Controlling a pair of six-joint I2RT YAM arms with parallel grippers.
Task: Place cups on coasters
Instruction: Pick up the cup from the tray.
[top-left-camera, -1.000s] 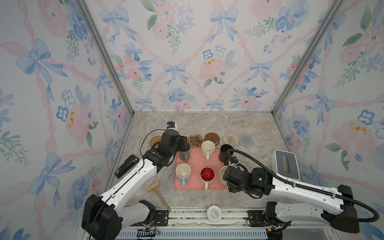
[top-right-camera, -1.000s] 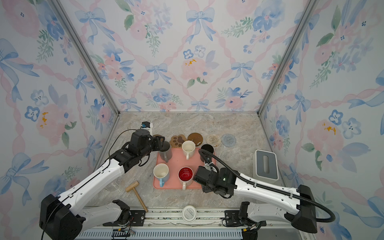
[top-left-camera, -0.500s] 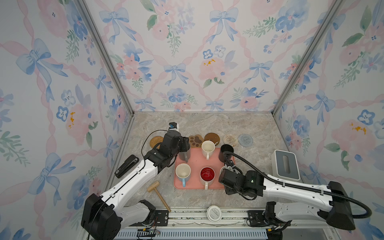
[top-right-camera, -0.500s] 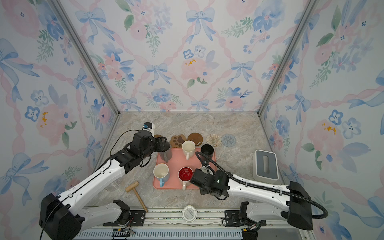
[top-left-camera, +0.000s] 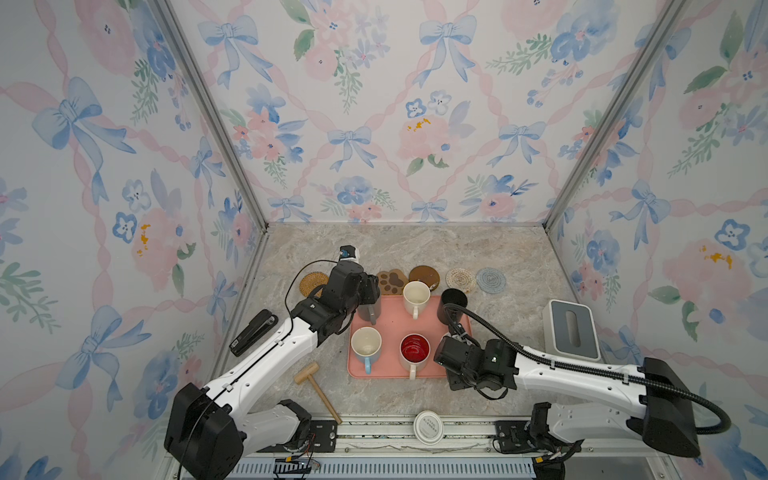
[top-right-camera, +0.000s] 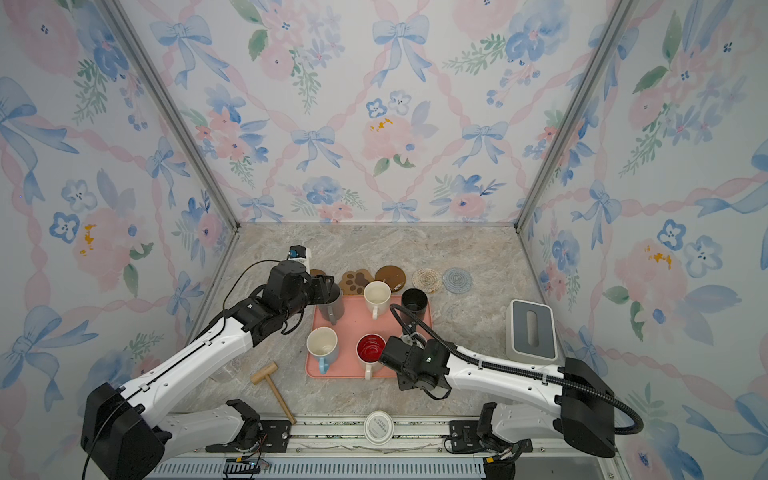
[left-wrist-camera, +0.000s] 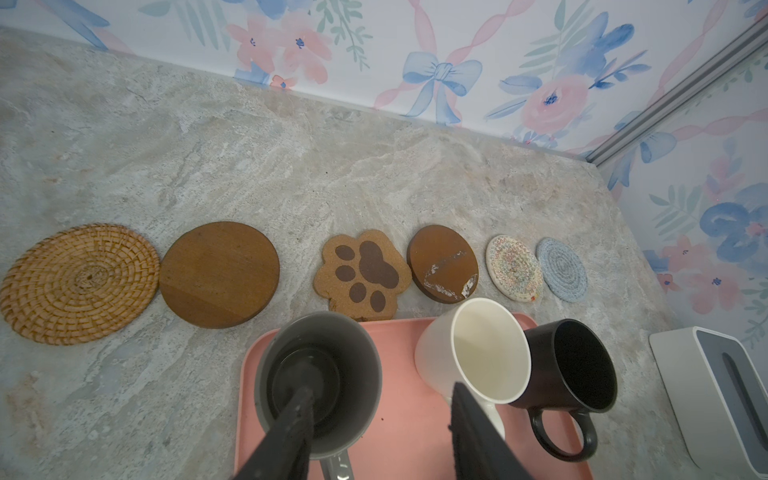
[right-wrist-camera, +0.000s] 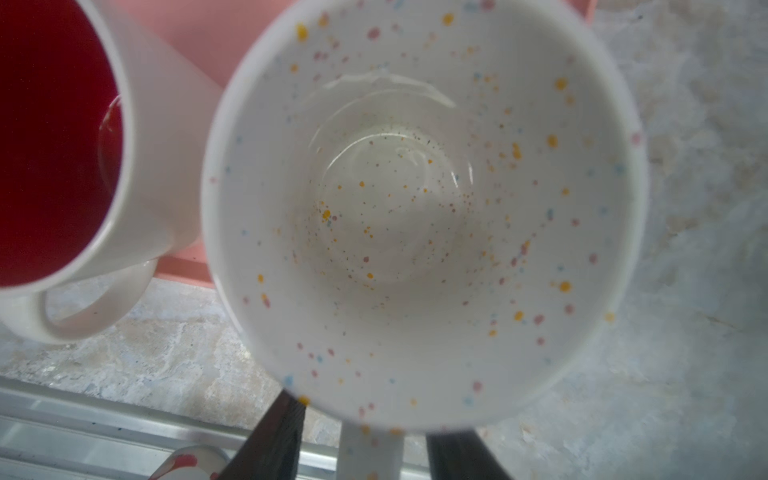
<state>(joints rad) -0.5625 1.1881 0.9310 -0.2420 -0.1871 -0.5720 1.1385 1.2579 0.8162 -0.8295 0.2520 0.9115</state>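
The left pincer (left-wrist-camera: 380, 390) reaches over the grey cup (left-wrist-camera: 353, 345). This cup stands at the far left corner of the pink tray (top-left-camera: 390, 322). The pincer is part open. One finger (left-wrist-camera: 297, 419) is above the cup. The other is off to one side, also higher than the cup.

Beside the grey cup stand the cream cup (top-left-camera: 417, 296) and then the black cup (top-left-camera: 453, 299), close together. In the near row stand the blue-handled cup (top-left-camera: 365, 345) and the red cup (top-left-camera: 414, 348). The speckled cup (right-wrist-camera: 415, 208) is at the tray's near right corner.

The right pincer (right-wrist-camera: 368, 415) is at the speckled cup's handle. One finger (right-wrist-camera: 274, 440) is on each side of the handle, with a thin gap on both sides, so it is not gripping yet.

Behind the tray, six coasters lie in a row on the desk (top-left-camera: 415, 257). From the left they are rattan (left-wrist-camera: 79, 284), wooden (left-wrist-camera: 219, 274), paw (left-wrist-camera: 362, 272), second wooden (left-wrist-camera: 442, 269), cream (left-wrist-camera: 514, 268) and grey-blue (left-wrist-camera: 562, 269). All six are bare.
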